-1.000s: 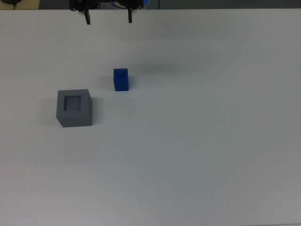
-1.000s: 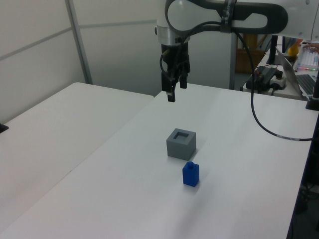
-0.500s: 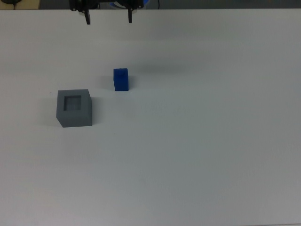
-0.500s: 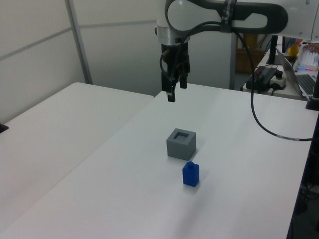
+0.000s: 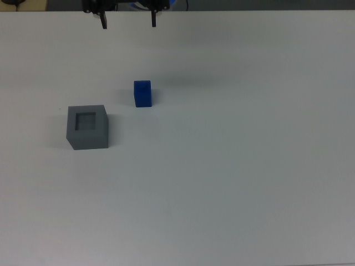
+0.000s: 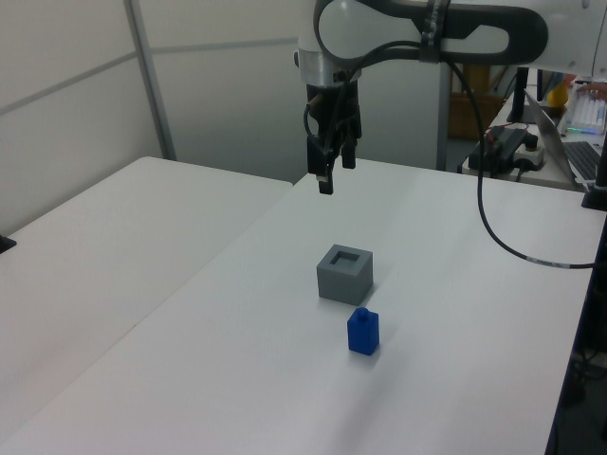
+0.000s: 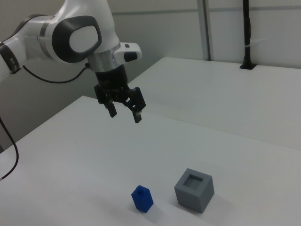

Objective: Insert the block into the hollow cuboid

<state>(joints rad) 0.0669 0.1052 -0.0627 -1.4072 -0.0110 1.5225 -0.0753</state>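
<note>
block [image 5: 142, 93] and hollow cuboid [image 5: 87, 127] both on the table [image 5: 233, 166], near each other but apart – in the top view block sits up and to the right of cuboid; in the right view block is left of it. gripper [image 7: 124, 113] hangs above the table, well apart from both – at the top view's top edge.

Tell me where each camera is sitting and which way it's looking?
Top view: sits high above the table, looking straight down; only the gripper tips show at its upper edge.
Left view: sits off one side, raised, looking down and across at the block and hollow cuboid; the arm and gripper show.
Right view: sits off the opposite side, looking down across the table; the arm and open gripper show.
All three share the block, the hollow cuboid and the gripper.
</note>
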